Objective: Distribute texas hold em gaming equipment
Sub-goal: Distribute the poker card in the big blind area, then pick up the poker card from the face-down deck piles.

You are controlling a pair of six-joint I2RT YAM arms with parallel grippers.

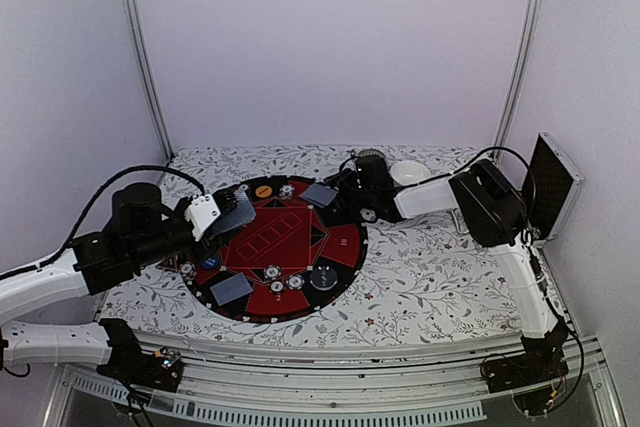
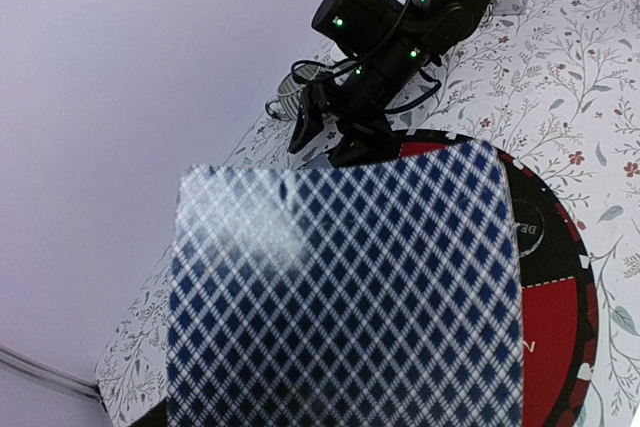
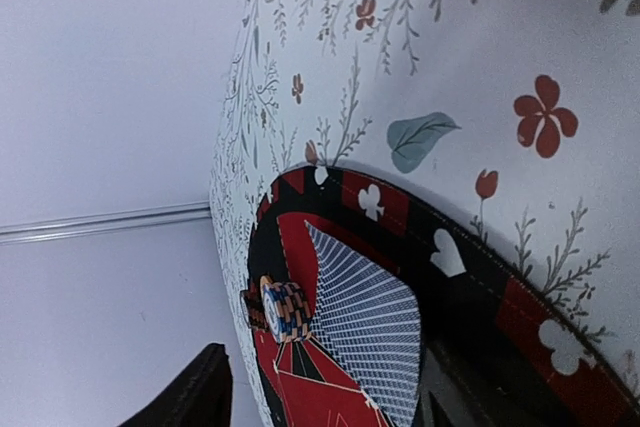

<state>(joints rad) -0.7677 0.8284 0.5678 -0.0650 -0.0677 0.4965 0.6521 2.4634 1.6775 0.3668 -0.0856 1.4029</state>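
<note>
My left gripper [image 1: 226, 214] is shut on a stack of playing cards [image 1: 240, 207] above the round mat's left rim; their blue-diamond back [image 2: 340, 287] fills the left wrist view and hides the fingers. My right gripper [image 1: 338, 195] hovers low over the mat's far right rim, open, with nothing between its fingers [image 2: 303, 127]. Just ahead of it a single card [image 3: 375, 332] lies face down on the mat, beside a small chip stack [image 3: 285, 309]. A second card [image 1: 231, 290] lies at the mat's near left. Single chips, one orange [image 1: 263, 190] and one blue [image 1: 210, 262], dot the mat.
The red-and-black mat [image 1: 345, 242] lies on a flowered cloth. A black round button [image 1: 322, 277] rests on its near right. A white bowl [image 1: 408, 172] and a ribbed grey cup [image 1: 370, 157] stand behind the right gripper. A black case [image 1: 555, 187] leans at the far right.
</note>
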